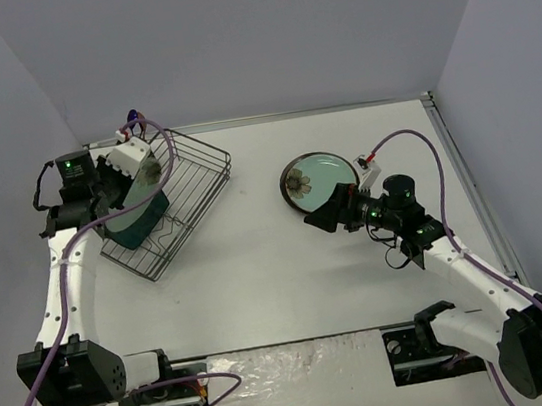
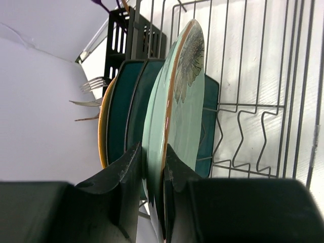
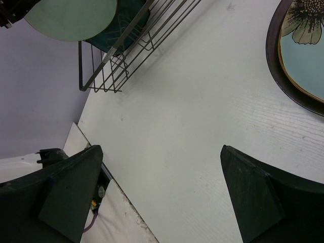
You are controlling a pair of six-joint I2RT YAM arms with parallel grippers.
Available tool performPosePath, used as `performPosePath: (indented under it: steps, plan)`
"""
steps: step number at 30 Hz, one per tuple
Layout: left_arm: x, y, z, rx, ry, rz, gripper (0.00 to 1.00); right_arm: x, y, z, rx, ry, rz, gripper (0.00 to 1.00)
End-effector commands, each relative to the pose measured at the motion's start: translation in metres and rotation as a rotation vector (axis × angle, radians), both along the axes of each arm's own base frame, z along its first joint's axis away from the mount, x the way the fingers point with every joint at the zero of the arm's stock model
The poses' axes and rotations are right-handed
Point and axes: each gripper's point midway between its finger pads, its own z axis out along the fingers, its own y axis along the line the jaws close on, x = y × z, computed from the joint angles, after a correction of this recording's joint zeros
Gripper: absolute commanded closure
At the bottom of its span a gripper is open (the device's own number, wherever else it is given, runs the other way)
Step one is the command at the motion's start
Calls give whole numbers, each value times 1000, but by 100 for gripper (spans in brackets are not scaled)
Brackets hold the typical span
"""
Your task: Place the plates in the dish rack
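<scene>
Plates [image 1: 318, 178]: two stacked on table [image 1: 292, 281]; one rack [image 1: 196, 173].

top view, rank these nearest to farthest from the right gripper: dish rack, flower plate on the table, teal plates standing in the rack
From the right gripper:
1. flower plate on the table, just beyond its open fingers.
2. dish rack, across the table to the left.
3. teal plates, standing at the rack's far left end.

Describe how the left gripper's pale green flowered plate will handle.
Probably stiff and brittle: the pale green flowered plate looks glazed ceramic. Its glossy rim may slip in the left gripper. On edge, it could tip toward the dark teal plates.
</scene>
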Motion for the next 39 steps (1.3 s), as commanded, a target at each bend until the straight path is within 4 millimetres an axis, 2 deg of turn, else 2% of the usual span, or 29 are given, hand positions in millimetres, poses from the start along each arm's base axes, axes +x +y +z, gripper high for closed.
performPosePath:
  steps: [1, 7, 14, 23, 30, 33, 35, 39]
  plan:
    - [10, -11, 84, -4, -253, -65, 100, 1, 3, 26, 46, -96, 24, 1]
    - [14, -7, 50, 17, -162, -62, 100, 0, 3, 25, 46, -95, 25, 1]
    - [24, -5, 31, -1, -135, -44, 100, 0, 3, 23, 45, -94, 23, 1]
    - [28, -2, -8, -33, -63, -26, 100, 1, 2, 18, 35, -81, 17, 1]
    - [27, 6, -22, -52, -52, 18, 73, 9, -2, 13, 12, -75, -20, 1]
    - [25, 8, -26, -58, -46, 30, 66, 12, -3, 11, 5, -69, -33, 1]
    - [26, 9, -22, -65, -61, 43, 56, 16, -4, 10, -5, -65, -46, 1]
    - [26, 11, -9, -81, -97, 72, 46, 29, -16, 8, -62, -56, -135, 2]
